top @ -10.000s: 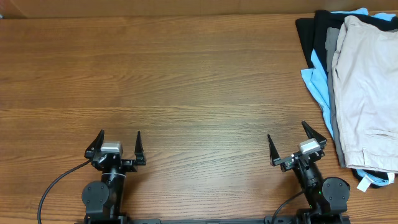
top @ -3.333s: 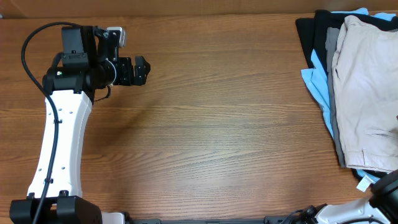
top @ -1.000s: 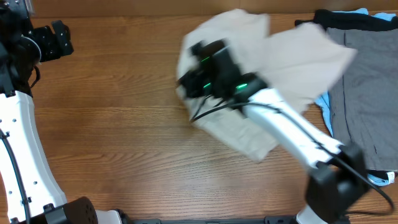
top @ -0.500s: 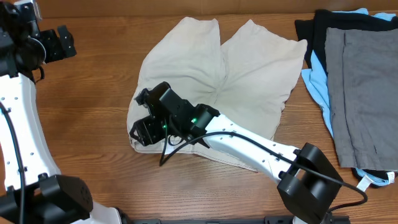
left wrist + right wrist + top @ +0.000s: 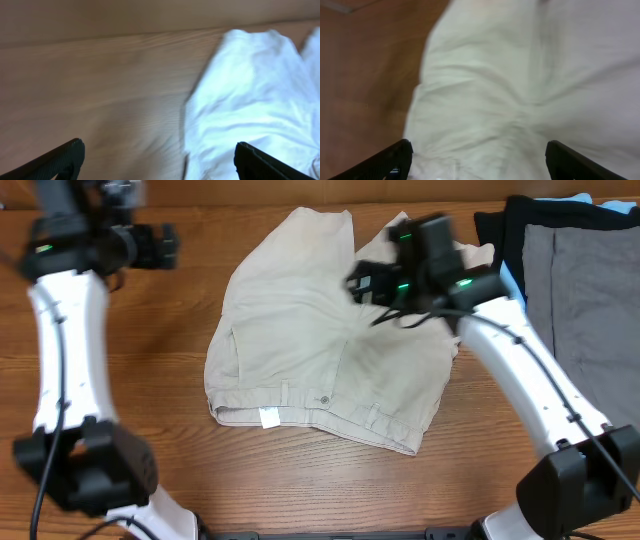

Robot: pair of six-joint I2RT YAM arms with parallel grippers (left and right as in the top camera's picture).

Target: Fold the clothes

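Observation:
The clothes, a pair of pale beige shorts (image 5: pixel 320 350), lie spread on the table with the waistband and its white label (image 5: pixel 268 417) toward the front and both legs toward the back. My right gripper (image 5: pixel 366 280) hovers open over the crotch and right leg; its wrist view shows the shorts (image 5: pixel 520 80) below the right gripper (image 5: pixel 479 148), nothing between the fingers. My left gripper (image 5: pixel 162 242) is open at the back left, apart from the cloth. The left wrist view has the left gripper (image 5: pixel 159 150) over bare wood with the shorts (image 5: pixel 255 100) on the right.
At the right edge lies a pile with a flat grey garment (image 5: pixel 590 310) on top of black (image 5: pixel 497 230) and light-blue (image 5: pixel 515 295) ones. The wooden table (image 5: pixel 130 440) shows bare left of the shorts and along the front.
My right gripper opened, let go of the shorts near the waistband and moved up to the back right. The shorts now lie spread flat. The left gripper shifted right.

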